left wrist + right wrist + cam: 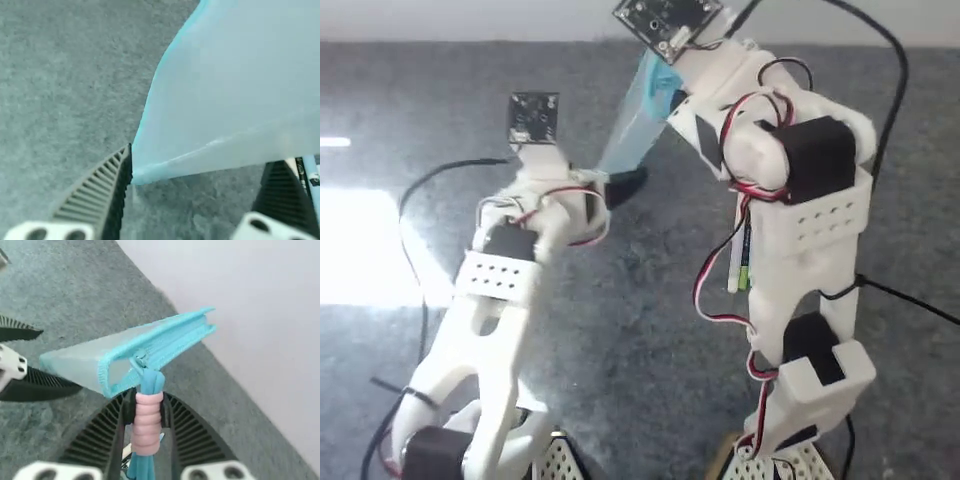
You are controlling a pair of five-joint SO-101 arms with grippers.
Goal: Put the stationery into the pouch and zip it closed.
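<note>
left arm [485, 325]: you see white printed shells, a black servo [510, 243] behind the claw, red and black wires [560, 195] looped beside it | right arm [800, 230]: same white shells, black servos, rows of small holes, red wiring | left gripper [200, 159], right gripper [147, 395]: black ribbed fingers [107, 185] on white bases | your black camera board [534, 118] sits behind each claw

A grey speckled table [620, 330] meets a pale wall [470, 18], with bright glare [360, 250] at one side.

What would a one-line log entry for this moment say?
right gripper: shut on zipper pull, pouch held up | left gripper: open around pouch corner | pens: on table
</note>
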